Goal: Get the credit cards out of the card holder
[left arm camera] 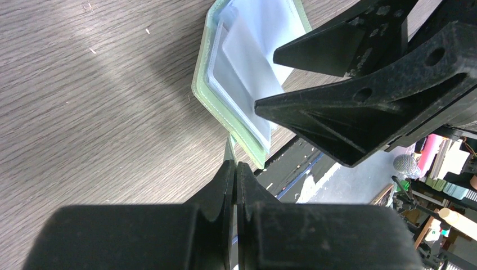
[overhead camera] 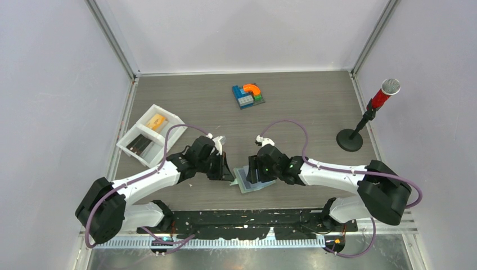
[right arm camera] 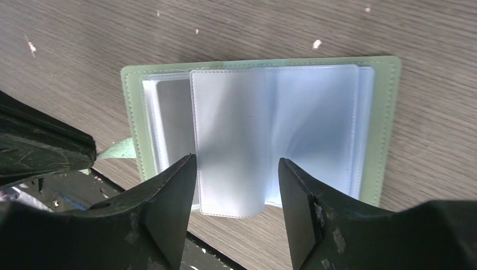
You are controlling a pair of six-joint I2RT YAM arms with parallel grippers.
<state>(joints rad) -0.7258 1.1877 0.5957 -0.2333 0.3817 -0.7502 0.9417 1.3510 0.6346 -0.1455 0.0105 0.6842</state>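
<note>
The white tray (overhead camera: 136,125) sits at the far left. One compartment holds an orange card (overhead camera: 156,121) and the other holds dark cards (overhead camera: 138,145), so some of the credit cards are already out.

The left gripper (left arm camera: 236,169) is pinched together on the closure tab (left arm camera: 229,147), pinning the card holder (right arm camera: 387,112). The holder lies open and flat between the two arms, close to the near edge of the table (overhead camera: 315,112). One of its corners stops just short of that edge; it does not overhang.

The right gripper (right arm camera: 236,163) hangs over the open holder with its jaws apart. They straddle the lower end of a raised sleeve page (right arm camera: 230,140) and grip nothing.

The sleeves in view are pale and translucent, and no card shows in them. Whether any card is left under the lower pages cannot be told.

Judgement: the step in hand is going through the pages for remaining cards, late in the task.

The next move calls for closing lightly on one page edge only, or turning it. The tab hold should be kept meanwhile so the holder does not slide towards the table edge.

Room is tight between the two sets of fingers. There is open tabletop behind the holder. The toy block cluster (overhead camera: 248,95) and the microphone stand (overhead camera: 350,139) on the right are well apart from the work.
</note>
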